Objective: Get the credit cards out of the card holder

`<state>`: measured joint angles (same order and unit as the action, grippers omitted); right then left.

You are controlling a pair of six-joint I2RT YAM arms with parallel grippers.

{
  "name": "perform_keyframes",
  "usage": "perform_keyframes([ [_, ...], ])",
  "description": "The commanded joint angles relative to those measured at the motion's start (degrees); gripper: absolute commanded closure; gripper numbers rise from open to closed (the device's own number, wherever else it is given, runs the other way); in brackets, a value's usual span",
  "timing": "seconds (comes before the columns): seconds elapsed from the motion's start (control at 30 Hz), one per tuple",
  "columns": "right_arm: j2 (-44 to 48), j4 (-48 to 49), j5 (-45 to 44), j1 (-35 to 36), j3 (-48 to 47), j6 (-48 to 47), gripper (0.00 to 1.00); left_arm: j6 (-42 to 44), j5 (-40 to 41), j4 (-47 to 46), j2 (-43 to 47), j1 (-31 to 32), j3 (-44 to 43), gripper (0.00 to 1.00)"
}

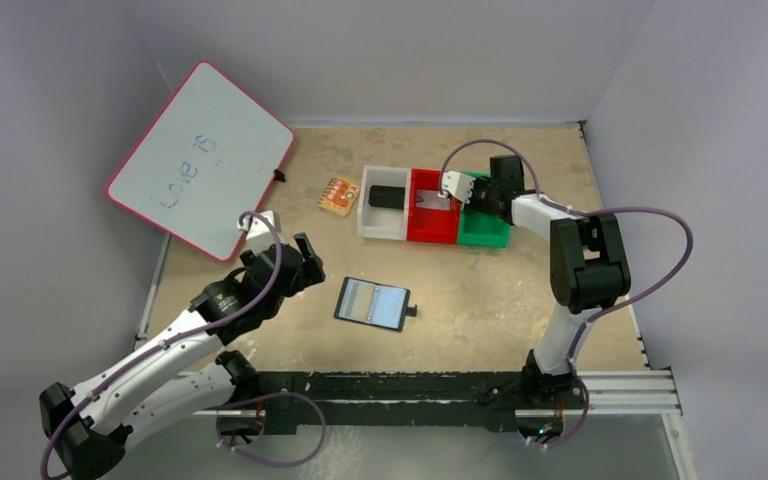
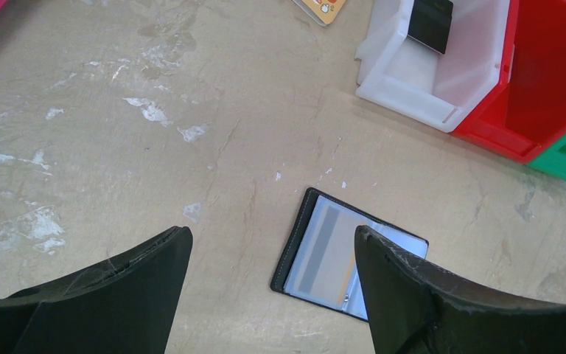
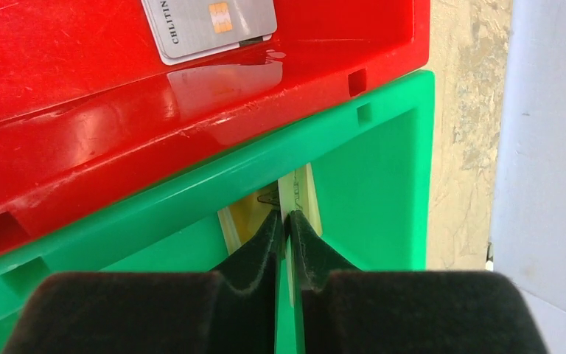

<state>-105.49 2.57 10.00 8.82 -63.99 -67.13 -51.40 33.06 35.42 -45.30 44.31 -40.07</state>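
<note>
The card holder (image 1: 372, 303) lies open on the table, pale inner faces up, strap tab to the right. In the left wrist view the card holder (image 2: 332, 254) shows a tan face with a grey stripe under its clear sleeve. My left gripper (image 1: 309, 262) is open and empty, hovering left of the holder; in its own view the holder shows on the table, partly behind the right finger. My right gripper (image 1: 463, 195) is over the green bin (image 3: 383, 155), and in its own view the right gripper (image 3: 289, 216) is shut on a thin gold-tan card (image 3: 295, 188) held edge-on. A silver-grey card (image 3: 210, 26) lies in the red bin (image 1: 430, 226).
A white bin (image 1: 378, 226) holds a plain black block (image 1: 387, 196). An orange patterned square piece (image 1: 339, 195) lies left of the bins. A pink-rimmed whiteboard (image 1: 200, 160) leans at the back left. Grey walls enclose the table.
</note>
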Motion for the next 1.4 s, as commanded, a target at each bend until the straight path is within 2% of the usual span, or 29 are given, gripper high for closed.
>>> perform_keyframes([
  [0.0, 1.6, -0.5, 1.3, -0.3, -1.4, -0.4, 0.88, 0.8, 1.3, -0.7, 0.4, 0.0, -1.9, 0.19],
  [0.07, 1.6, -1.5, 1.5, -0.3, -1.4, -0.2, 0.71, 0.8, 1.2, -0.7, 0.2, 0.0, -2.0, 0.19],
  [0.1, 1.5, -2.2, 1.8, -0.3, -1.6, -0.2, 0.68, 0.7, 1.2, -0.7, 0.2, -0.1, -2.1, 0.19],
  [0.63, 4.1, -2.8, 1.0, -0.3, -1.9, 4.2, 0.66, -0.3, -0.1, 0.1, -0.4, 0.0, -2.1, 0.19],
  [0.8, 12.8, -0.4, 2.9, 0.1, -2.1, 11.3, 0.67, -1.0, -0.5, -0.2, -0.9, 0.0, -2.0, 0.19],
  [0.9, 23.9, 5.4, 7.4, 1.3, 1.3, 20.8, 0.62, -1.8, -0.1, -0.4, -1.5, 0.0, -1.9, 0.19],
  [0.97, 30.6, 14.8, 6.7, 1.7, 5.7, 35.0, 0.53, -2.1, 0.1, -0.8, -2.1, 0.0, -1.8, 0.19],
  [1.0, 33.2, 18.1, 6.3, 1.7, 6.9, 43.9, 0.52, -2.3, 0.3, -1.1, -2.5, 0.0, -1.6, 0.19],
  [1.07, 35.8, 16.9, 6.7, 1.7, 7.7, 60.6, 0.38, -2.5, 0.7, -1.3, -3.6, 0.0, -1.7, 0.19],
  [1.1, 36.1, 14.1, 8.8, 1.7, 7.2, 72.2, 0.25, -2.7, 1.0, -1.2, -4.3, -0.1, -1.8, 0.19],
  [1.13, 35.9, 11.1, 14.9, 1.7, 6.5, 79.8, 0.2, -2.9, 1.4, -1.1, -4.9, -0.1, -2.0, 0.19],
  [1.17, 35.5, 9.6, 19.4, 1.5, 6.1, 83.7, 0.18, -3.0, 1.9, -0.8, -5.5, -0.2, -2.2, 0.19],
  [1.2, 35.2, 12.8, 22.5, 1.5, 7.4, 89.1, 0.17, -3.0, 2.3, -0.5, -6.1, -0.3, -2.7, 0.19],
  [1.27, 34.2, 29.2, 33.0, 1.5, 16.1, 104.4, 0.16, -2.8, 2.3, -0.6, -6.9, -1.0, -3.3, 0.17],
  [1.3, 33.3, 37.3, 33.1, 2.0, 22.0, 112.2, 0.19, -2.3, 1.8, -1.1, -7.2, -1.5, -3.4, 0.16],
  [1.33, 32.4, 40.3, 32.6, 3.5, 24.4, 116.2, 0.24, -1.7, 0.9, -1.7, -7.3, -2.7, -3.4, 0.16],
  [1.37, 31.9, 39.8, 30.2, 6.6, 25.1, 116.4, 0.25, -1.3, 0.1, -2.0, -7.6, -4.1, -3.5, 0.15],
])
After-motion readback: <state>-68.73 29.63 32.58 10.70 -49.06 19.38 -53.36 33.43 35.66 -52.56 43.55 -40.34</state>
